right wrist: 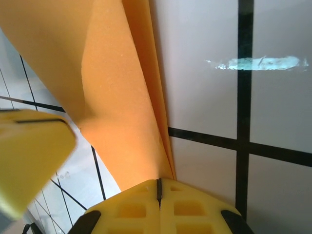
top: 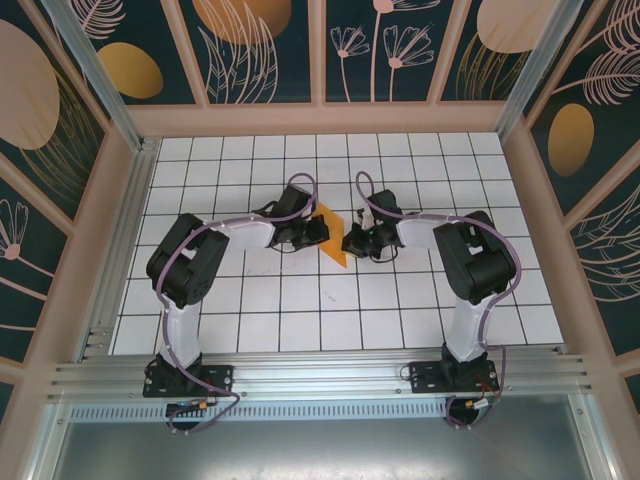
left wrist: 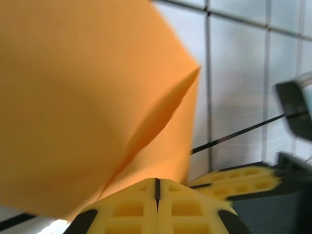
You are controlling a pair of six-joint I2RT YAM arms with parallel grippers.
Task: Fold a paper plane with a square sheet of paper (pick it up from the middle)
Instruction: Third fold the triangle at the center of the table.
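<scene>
– At the pinch line, only the right gripper (right wrist: 158,187) clamps tight on the square sheet of paper (top: 333,236), which is held partly folded over the tiled table (top: 400,300), between both arms
– Risk?
– Tearing, in my judgement, if the right gripper pulls hard; a crooked crease if its grip slips along the edge. Paper this thin gives little warning

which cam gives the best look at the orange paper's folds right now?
Right wrist: the paper is close and sharp, its folded layers running into the shut right claw. Left wrist has it blurred, one crease showing, behind the left claw. Top external gives a small orange wedge between both claws.
</scene>
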